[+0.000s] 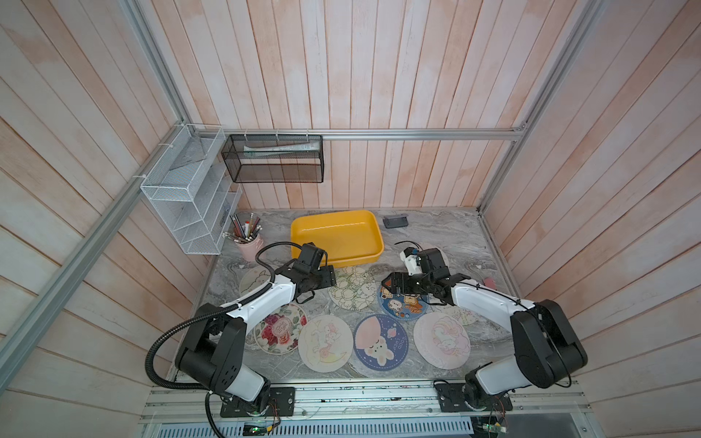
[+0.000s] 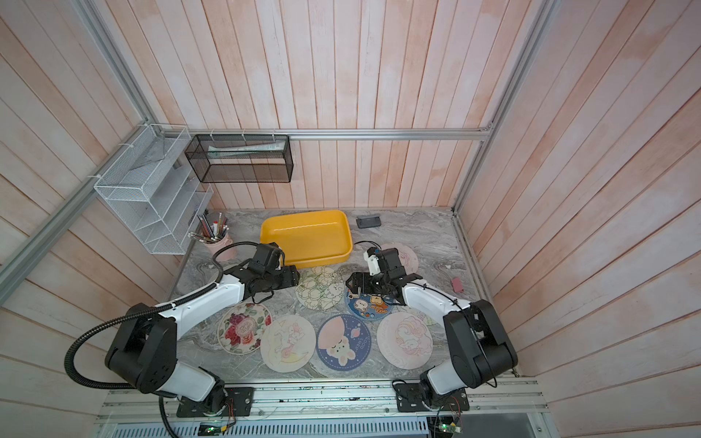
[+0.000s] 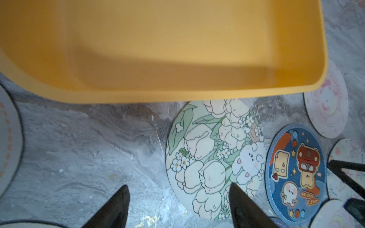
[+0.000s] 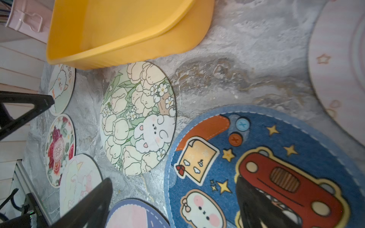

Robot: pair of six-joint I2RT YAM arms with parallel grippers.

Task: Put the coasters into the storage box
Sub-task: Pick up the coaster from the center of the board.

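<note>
- The left gripper point(image 3: 178, 186) is hovering released and empty at the tulip coaster's point(image 3: 213, 158) left edge, likely lining up a pick.
- The right gripper point(image 4: 173, 179) is gaping, empty, over the blue car coaster point(image 4: 276, 167).
- The yellow storage box point(image 1: 341, 237) is sitting just beyond both coasters, showing nothing inside.

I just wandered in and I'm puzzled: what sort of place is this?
Probably a robot test booth dressed as a home desk corner: plank walls on a bare metal frame, two robot arms bolted to the front rail, and a pencil cup near a wire rack.
</note>
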